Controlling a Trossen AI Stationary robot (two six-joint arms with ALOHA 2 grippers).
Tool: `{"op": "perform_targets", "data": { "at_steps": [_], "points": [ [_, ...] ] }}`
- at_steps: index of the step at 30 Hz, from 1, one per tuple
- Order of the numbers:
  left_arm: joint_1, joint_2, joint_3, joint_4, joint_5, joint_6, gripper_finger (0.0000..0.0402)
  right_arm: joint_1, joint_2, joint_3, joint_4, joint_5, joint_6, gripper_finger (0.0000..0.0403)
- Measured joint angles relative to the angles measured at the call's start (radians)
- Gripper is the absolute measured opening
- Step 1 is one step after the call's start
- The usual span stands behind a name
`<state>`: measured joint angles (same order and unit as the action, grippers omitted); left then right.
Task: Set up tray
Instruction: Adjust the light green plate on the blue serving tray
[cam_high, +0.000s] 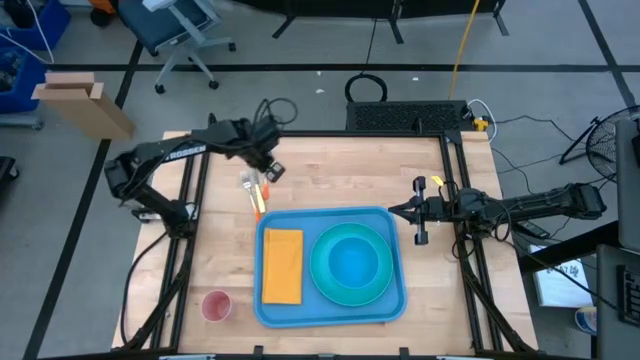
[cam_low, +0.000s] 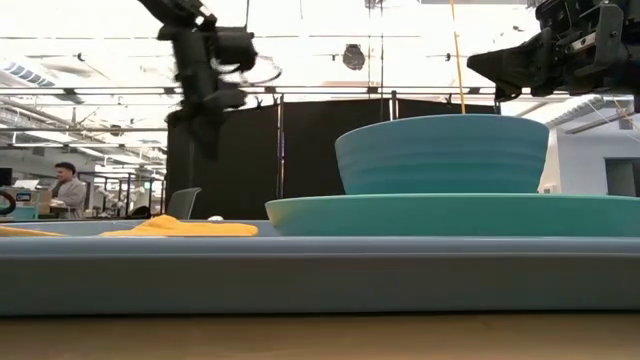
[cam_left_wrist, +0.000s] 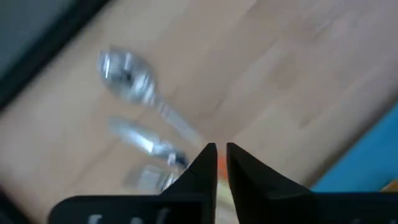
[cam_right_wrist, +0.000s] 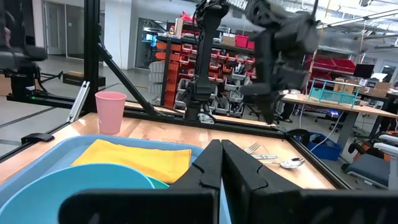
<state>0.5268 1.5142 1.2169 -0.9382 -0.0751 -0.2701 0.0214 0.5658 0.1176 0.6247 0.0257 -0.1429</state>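
Note:
The blue tray (cam_high: 330, 312) lies in the middle of the table. A folded yellow napkin (cam_high: 283, 265) rests flat on its left half. A teal bowl (cam_high: 350, 260) stands on a teal plate (cam_low: 450, 215) on its right half. Cutlery with orange handles (cam_high: 256, 192) lies on the wood beyond the tray's far left corner; a spoon (cam_left_wrist: 127, 74) shows among it. My left gripper (cam_high: 270, 168) hovers above that cutlery, shut, well clear of the table in the low view (cam_low: 205, 125). My right gripper (cam_high: 412, 212) waits, shut, off the tray's right side.
A pink cup (cam_high: 215, 305) stands upright on the wood by the tray's near left corner. Black frame rails (cam_high: 190, 200) run along the table's left and right sides. Bare wood lies between the tray and the far edge (cam_high: 350, 170). A person (cam_low: 68, 190) sits far behind the table.

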Motion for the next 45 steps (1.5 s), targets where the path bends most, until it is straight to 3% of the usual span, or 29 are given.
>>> {"op": "perform_targets", "data": {
  "at_steps": [7,14,19,24,30,35,40,45],
  "points": [
    [-0.054,0.095,0.178,0.008,-0.027,-0.029,0.0129,0.000,0.000,0.000,-0.013,0.000,-0.024,0.0000],
    [-0.059,0.175,0.176,0.001,-0.098,-0.213,0.0222,0.000,0.000,0.000,-0.026,0.000,-0.081,0.0000],
    [-0.092,0.228,0.139,-0.001,-0.146,-0.234,0.0257,0.000,0.000,0.000,-0.037,0.000,-0.087,0.0000],
    [-0.123,0.236,0.135,0.013,-0.170,-0.239,0.0265,0.000,0.000,0.000,-0.089,0.000,-0.024,0.0000],
    [-0.135,0.236,0.135,0.031,-0.076,-0.169,0.0244,0.000,0.000,0.000,-0.099,0.000,-0.025,0.0000],
    [-0.222,0.222,0.134,0.044,-0.087,-0.081,0.0199,0.000,0.000,0.000,-0.106,0.000,-0.028,0.0000],
    [-0.296,0.188,0.134,0.063,-0.169,-0.060,0.0116,0.000,0.000,0.000,-0.136,0.000,-0.027,0.0000],
    [-0.333,0.172,0.134,0.066,-0.158,-0.049,0.0015,0.000,0.000,0.000,-0.138,0.000,-0.023,0.0000]
  ]
}}
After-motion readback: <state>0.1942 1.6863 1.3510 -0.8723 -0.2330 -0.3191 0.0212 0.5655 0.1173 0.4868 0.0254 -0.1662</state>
